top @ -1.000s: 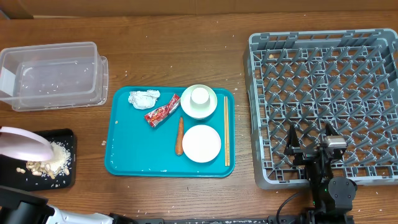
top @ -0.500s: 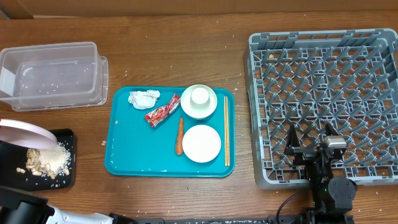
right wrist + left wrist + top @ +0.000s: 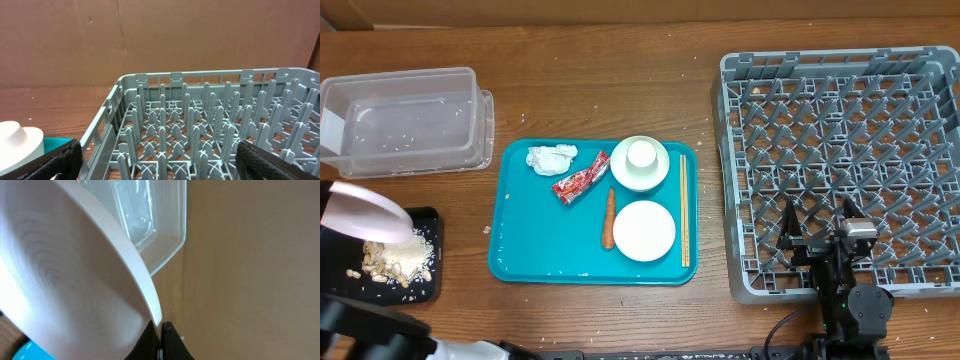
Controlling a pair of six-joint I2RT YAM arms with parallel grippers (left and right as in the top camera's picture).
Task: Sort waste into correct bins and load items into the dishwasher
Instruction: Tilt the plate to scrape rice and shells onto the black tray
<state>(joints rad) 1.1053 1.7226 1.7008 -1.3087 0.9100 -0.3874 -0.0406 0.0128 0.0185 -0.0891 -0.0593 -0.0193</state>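
My left gripper [image 3: 161,332] is shut on the rim of the large white plate [image 3: 362,212] [image 3: 60,270], which hangs tilted over the black tray [image 3: 428,285]. Beige scraps [image 3: 398,258] lie piled on that tray. The clear tub [image 3: 405,120] [image 3: 152,225] stands behind it. On the teal tray [image 3: 535,240] lie a napkin [image 3: 551,157], a red wrapper [image 3: 580,178], a carrot [image 3: 609,217], a bowl [image 3: 639,172] with a cup [image 3: 641,153] in it, a small plate [image 3: 644,230] and chopsticks [image 3: 684,210]. My right gripper [image 3: 817,225] [image 3: 170,165] stands open over the near edge of the grey dish rack [image 3: 845,150] [image 3: 210,130].
Crumbs are scattered on the wooden table round the tub and the teal tray. A brown cardboard wall [image 3: 160,40] closes the far side. In the right wrist view the bowl [image 3: 17,141] shows at the left edge.
The tilted plate has risen a little over the black tray, and more of the scrap pile shows beneath it. The right arm has not moved.
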